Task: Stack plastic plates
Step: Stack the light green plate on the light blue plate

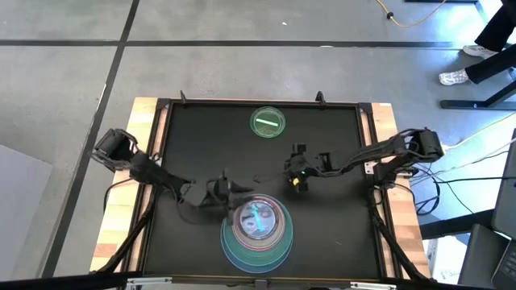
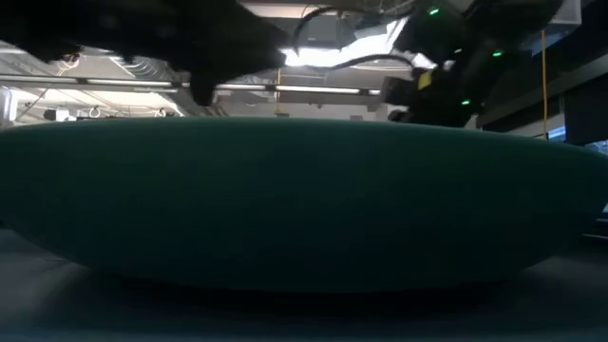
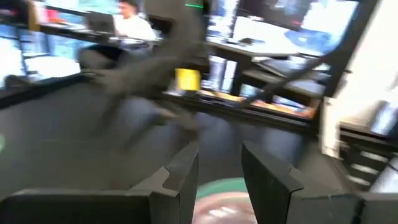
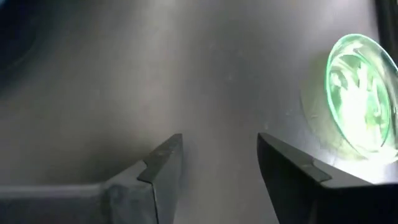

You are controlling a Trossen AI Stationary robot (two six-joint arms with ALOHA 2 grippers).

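One green plate [image 1: 268, 122] lies alone at the counter's far edge; the stack [image 1: 256, 231] sits near. My right gripper [image 1: 297, 167], fingers apart and empty, is nearer the plate. My left gripper [image 1: 228, 188], parted, waits beside the stack.

Black table [image 1: 193, 145]: stack of plates [image 1: 256, 229], perhaps five; lone green plate [image 1: 268, 122].

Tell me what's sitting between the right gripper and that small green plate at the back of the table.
Nothing. In the high view, only bare black table separates the right gripper from the small green plate; the right wrist view shows the same empty stretch.
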